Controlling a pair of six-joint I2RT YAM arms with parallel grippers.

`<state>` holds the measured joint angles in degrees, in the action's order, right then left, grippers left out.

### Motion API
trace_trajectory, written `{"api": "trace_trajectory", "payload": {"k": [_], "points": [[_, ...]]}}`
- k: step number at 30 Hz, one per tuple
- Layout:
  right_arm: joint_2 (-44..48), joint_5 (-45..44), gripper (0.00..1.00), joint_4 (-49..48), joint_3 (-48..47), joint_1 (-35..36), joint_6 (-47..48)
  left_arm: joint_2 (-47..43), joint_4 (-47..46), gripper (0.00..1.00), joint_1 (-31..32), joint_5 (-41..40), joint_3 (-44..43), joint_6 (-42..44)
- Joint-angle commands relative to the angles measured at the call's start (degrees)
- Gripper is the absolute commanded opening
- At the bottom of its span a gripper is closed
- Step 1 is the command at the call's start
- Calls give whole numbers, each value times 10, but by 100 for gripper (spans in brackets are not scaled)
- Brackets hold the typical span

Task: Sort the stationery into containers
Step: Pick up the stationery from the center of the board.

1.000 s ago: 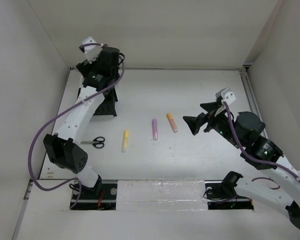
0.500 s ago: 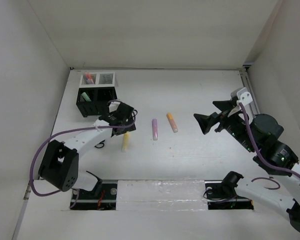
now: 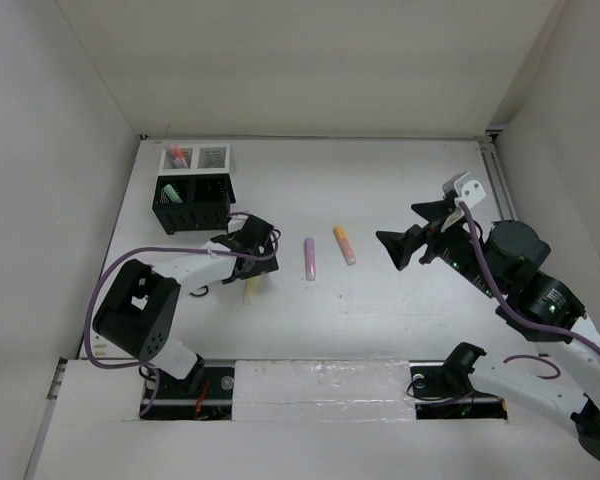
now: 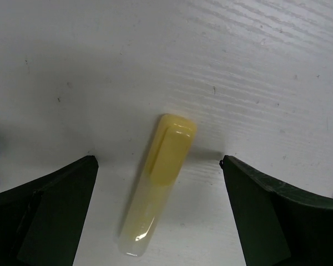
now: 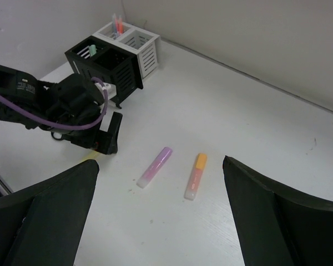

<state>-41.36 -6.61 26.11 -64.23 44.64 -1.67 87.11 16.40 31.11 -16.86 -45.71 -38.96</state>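
The left end effector (image 4: pixel 158 162) is low over the counter (image 4: pixel 255 66), its fingers spread wide on either side of the yellow marker (image 4: pixel 158 188), which lies flat and touches neither finger. The right end effector (image 3: pixel 402 232) is raised, spread wide and empty, to the right of the orange marker (image 3: pixel 345 245) and the purple marker (image 3: pixel 309 258).

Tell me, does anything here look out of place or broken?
Nothing looks broken or spilled. A yellow marker, a purple marker and an orange marker lie loose on the table, outside the black organiser and white organiser.
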Motion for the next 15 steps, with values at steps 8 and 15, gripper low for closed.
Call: {"api": "trace_trajectory", "payload": {"k": [8, 15], "points": [[-2, 12, 100, -45, -5, -3, 2, -10, -12, 61, 2, 7, 33, -20], [-2, 17, 100, -45, -5, -3, 2, -5, -17, 33, 2, 24, 60, -26]]}}
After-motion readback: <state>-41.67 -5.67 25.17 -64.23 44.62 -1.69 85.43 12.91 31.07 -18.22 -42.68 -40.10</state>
